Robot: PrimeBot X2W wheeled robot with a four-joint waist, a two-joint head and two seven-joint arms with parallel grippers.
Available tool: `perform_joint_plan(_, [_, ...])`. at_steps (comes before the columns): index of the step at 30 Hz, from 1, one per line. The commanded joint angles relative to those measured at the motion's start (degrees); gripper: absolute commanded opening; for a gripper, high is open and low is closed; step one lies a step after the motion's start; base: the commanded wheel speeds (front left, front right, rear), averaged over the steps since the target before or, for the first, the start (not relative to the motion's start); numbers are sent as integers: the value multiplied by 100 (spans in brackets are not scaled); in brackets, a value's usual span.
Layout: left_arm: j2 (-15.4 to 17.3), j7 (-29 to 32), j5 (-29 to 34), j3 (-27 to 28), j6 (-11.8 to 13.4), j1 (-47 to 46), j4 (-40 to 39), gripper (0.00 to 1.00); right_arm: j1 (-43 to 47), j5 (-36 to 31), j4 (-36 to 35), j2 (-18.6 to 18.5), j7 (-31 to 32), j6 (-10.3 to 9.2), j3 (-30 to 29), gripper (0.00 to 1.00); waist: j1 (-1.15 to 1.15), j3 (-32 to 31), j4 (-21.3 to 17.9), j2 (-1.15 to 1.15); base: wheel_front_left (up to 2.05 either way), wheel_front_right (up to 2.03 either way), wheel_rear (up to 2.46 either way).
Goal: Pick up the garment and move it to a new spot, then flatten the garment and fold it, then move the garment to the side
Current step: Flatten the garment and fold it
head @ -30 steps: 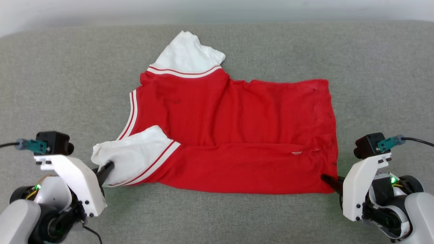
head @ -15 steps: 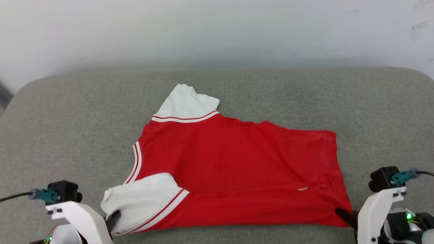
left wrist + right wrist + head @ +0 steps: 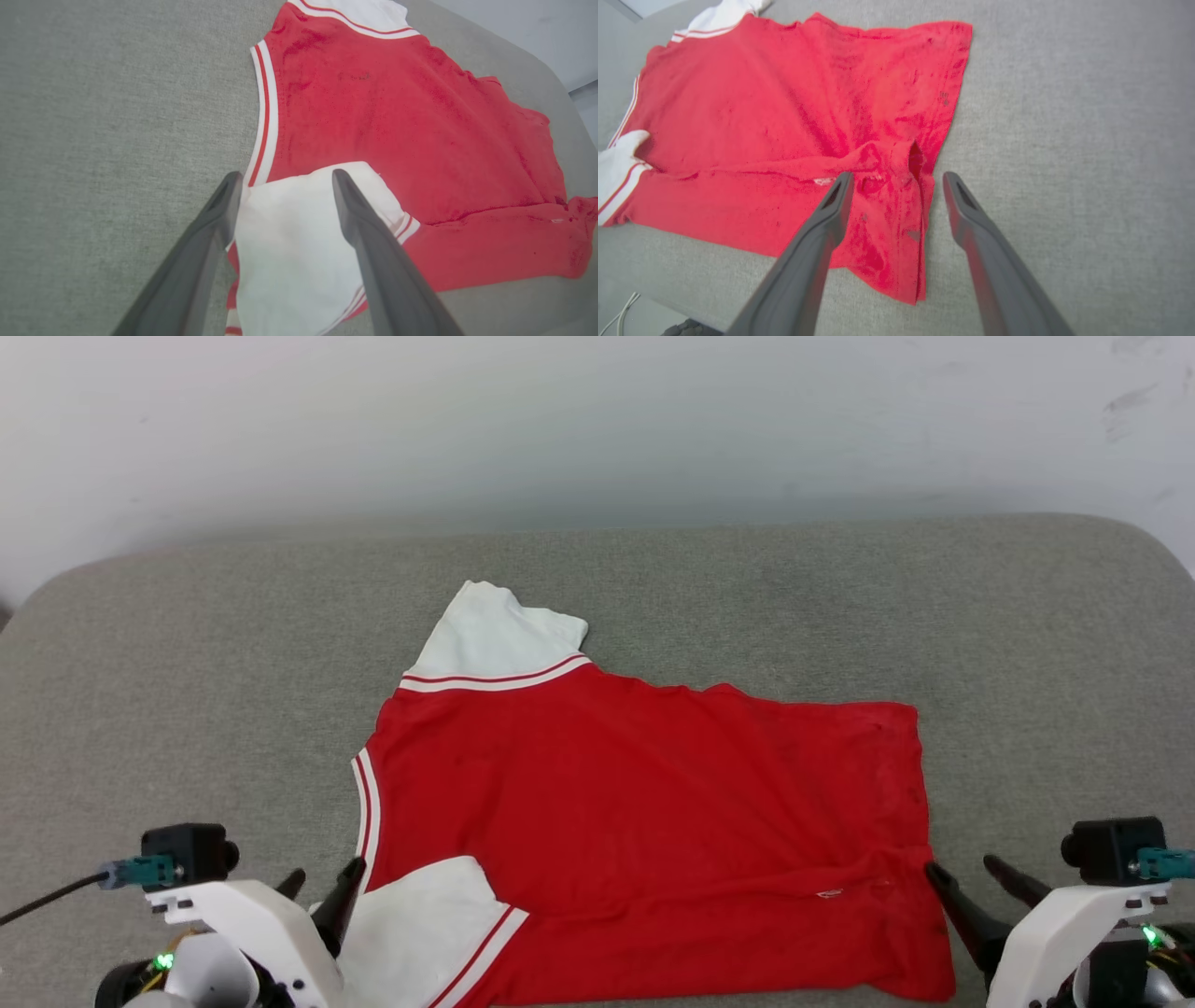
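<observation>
Item: garment [image 3: 653, 803], red with white sleeves, laid out flat on a padded grey bench [image 3: 149, 691] before a pale wall [image 3: 597, 420]. Long axis: set left to right across the bench, shoulders to the left, hem [image 3: 920, 784] to the right. The near sleeve [image 3: 420, 933] is turned in over the red body; the far sleeve [image 3: 490, 635] is left pointing away, toward the wall. A crease [image 3: 747, 896] is seen along the near edge, from which one lengthwise fold is judged to be made. Left hand [image 3: 325, 877]: jaws spread wide, nothing held; it is placed at the near sleeve, one finger at the sleeve's outer edge and the other above the white cloth. Whether cloth is touched cannot be told. Right hand [image 3: 962, 868]: jaws likewise spread wide, nothing held; it is placed at the near hem corner, one finger over red cloth, the other over bare bench just beyond the hem. Relation governing the next move: the garment is stretched between the two hands, and its unfolded far edge lies forward of both. The far sleeve is nearer the left hand, the far hem corner nearer the right, so a forward reach by each arm on its own side is judged to be required.
</observation>
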Motion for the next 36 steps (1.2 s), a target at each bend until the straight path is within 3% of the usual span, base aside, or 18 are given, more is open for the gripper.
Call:
perform_joint_plan(1, [27,-137,114,39,15,-147,1,100,-17,-83,-86,69,-268,-3,-27,100,0,-14,-53,0,0,0,0])
perform_joint_plan(8, [-29,-827,598,235,158,-738,-84,100,-243,-670,-585,456,-1593,-3,-355,100,0,107,-342,0,0,0,0])
perform_joint_plan(14, [1,-1033,890,379,240,-1625,-62,100,-643,-974,-1044,755,-2060,-3,-414,100,0,701,-633,0,0,0,0])
perform_joint_plan(19, [103,-822,968,387,77,-2617,218,100,-1124,-1155,-1289,889,-2324,-3,-340,100,0,1488,-877,0,0,0,0])
perform_joint_plan(26, [345,169,782,198,-497,-4166,918,100,-1662,-1229,-1339,1044,-2573,-3,-213,100,0,2269,-1211,0,0,0,0])
perform_joint_plan(31, [606,1429,512,3,-840,-5127,1414,100,-1779,-1164,-1211,1135,-2709,-3,-87,100,0,2538,-1467,0,0,0,0])
perform_joint_plan(36, [939,2794,387,-200,-720,-5754,1820,100,-1820,-1079,-1096,1202,-2851,-3,39,100,0,2762,-1699,0,0,0,0])
